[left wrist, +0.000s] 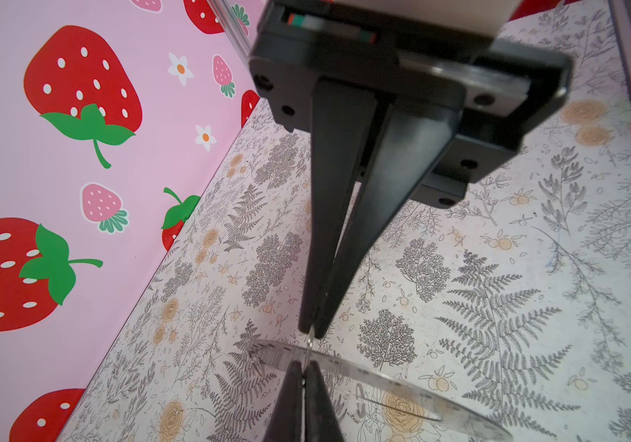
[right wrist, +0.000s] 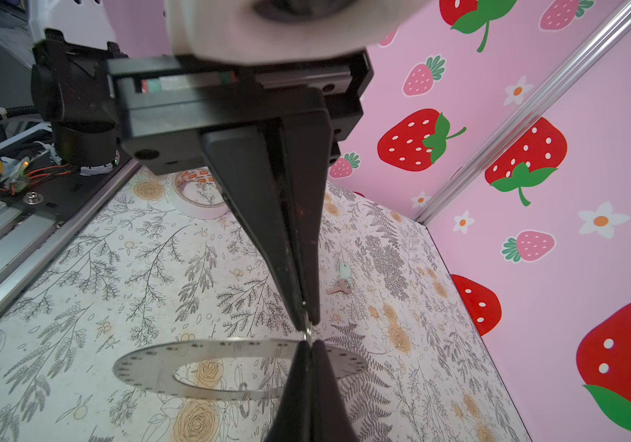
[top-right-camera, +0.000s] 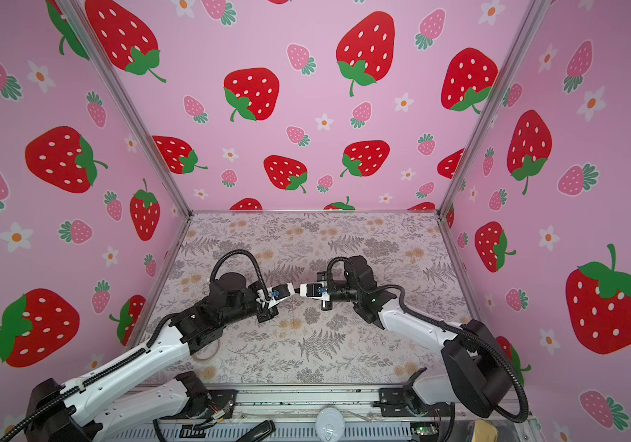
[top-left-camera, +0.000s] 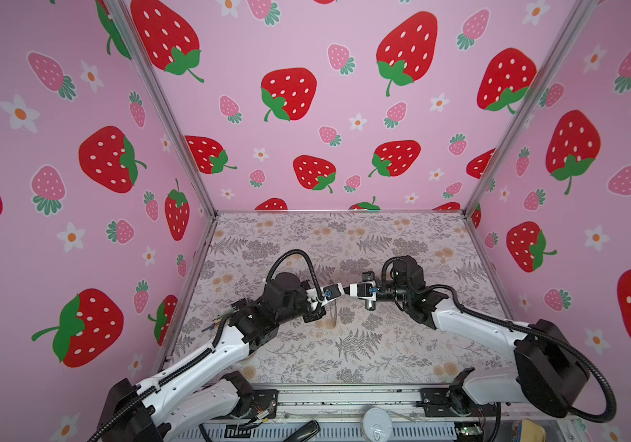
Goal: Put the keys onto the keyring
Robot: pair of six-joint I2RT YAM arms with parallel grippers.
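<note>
The left claw (right wrist: 305, 320) reaches to the middle in mid-air with its tips nearly together; whether they grip anything I cannot tell. Between the two claws' tips sits a small wire loop (right wrist: 307, 333) at the rim of the grey keyring (right wrist: 145, 369). The keyring seems to hang below them, clear of the worktop (right wrist: 115, 268). The right claw (left wrist: 311, 332) is clenched tight on that loop. The key (right wrist: 335, 289), silvery with a pale green tag, lies flat on the worktop, well apart from the keyring and both claws.
</note>
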